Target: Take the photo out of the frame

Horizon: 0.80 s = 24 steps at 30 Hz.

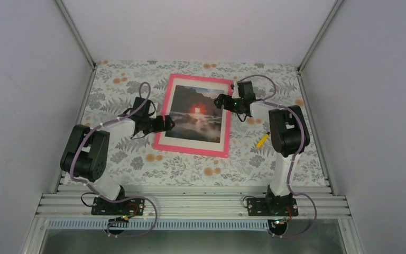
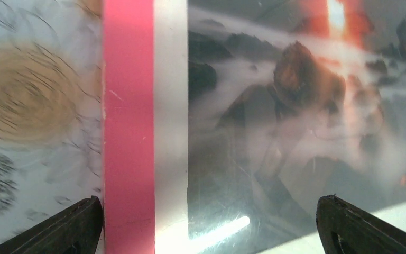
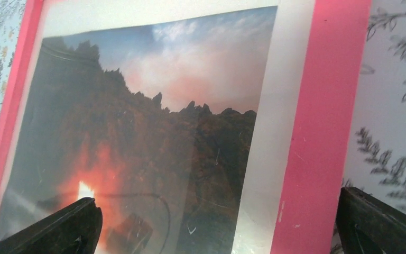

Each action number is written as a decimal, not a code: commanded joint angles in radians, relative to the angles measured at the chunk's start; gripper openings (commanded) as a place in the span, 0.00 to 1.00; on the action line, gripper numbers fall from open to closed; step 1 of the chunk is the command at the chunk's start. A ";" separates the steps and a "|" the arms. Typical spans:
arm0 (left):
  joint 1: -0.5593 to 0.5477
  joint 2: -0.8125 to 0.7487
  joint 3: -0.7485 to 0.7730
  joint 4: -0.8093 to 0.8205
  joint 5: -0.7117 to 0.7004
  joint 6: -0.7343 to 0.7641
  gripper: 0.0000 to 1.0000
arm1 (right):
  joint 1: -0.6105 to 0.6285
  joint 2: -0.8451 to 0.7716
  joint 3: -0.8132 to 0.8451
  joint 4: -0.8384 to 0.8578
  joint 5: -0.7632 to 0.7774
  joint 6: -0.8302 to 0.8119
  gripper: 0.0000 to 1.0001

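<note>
Table, far middle: large thin bright pink rectangular picture frame (image 1: 190, 150) lies flat and face up on the floral-patterned tablecloth (image 1: 190, 170), turned slightly off square to the table edges.

The photo (image 1: 198, 114), a white-bordered print of dark cloudy landscape with a red-orange sun, sits inside the frame behind a clear glossy front sheet. The left wrist view shows a glare streak and fine scratches on that sheet.

Left gripper (image 1: 168, 123): over the frame's left rail, jaws spread wide, pinching nothing.

Right gripper (image 1: 221, 100): over the frame's far-right part, jaws likewise spread wide and empty.

A small yellow stick-like object (image 1: 263, 139) lies near the table's right edge (too small to identify).

Handling, as judged:
- The frame looks light, stiff and shallow. Lying flat, it offers little edge to catch.
- The front sheet is probably slick and easily marked, so fingertips are best kept off it.
- Best hold: the pink rails at opposite outer edges, one arm per side, to lift and turn the frame over.
- The print is likely thin and easy to crease, so take it by the white border only.
</note>
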<state>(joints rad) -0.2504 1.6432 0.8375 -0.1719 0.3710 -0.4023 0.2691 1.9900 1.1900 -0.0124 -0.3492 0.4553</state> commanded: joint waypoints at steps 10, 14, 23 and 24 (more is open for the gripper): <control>-0.104 -0.170 -0.081 -0.001 -0.048 -0.084 1.00 | 0.025 0.011 0.062 -0.091 -0.013 -0.130 1.00; -0.104 -0.215 -0.092 -0.050 -0.117 -0.087 1.00 | 0.024 -0.066 0.025 -0.121 0.065 -0.163 1.00; -0.153 -0.251 -0.120 -0.137 -0.246 -0.079 0.94 | 0.064 -0.295 -0.144 -0.179 0.169 -0.225 1.00; -0.159 -0.253 -0.123 -0.145 -0.258 -0.080 0.93 | 0.074 -0.314 -0.165 -0.184 0.172 -0.227 1.00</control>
<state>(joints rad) -0.3882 1.4136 0.7361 -0.2684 0.1764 -0.4801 0.3080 1.7386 1.0817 -0.1612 -0.2272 0.2714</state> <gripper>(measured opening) 0.945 0.998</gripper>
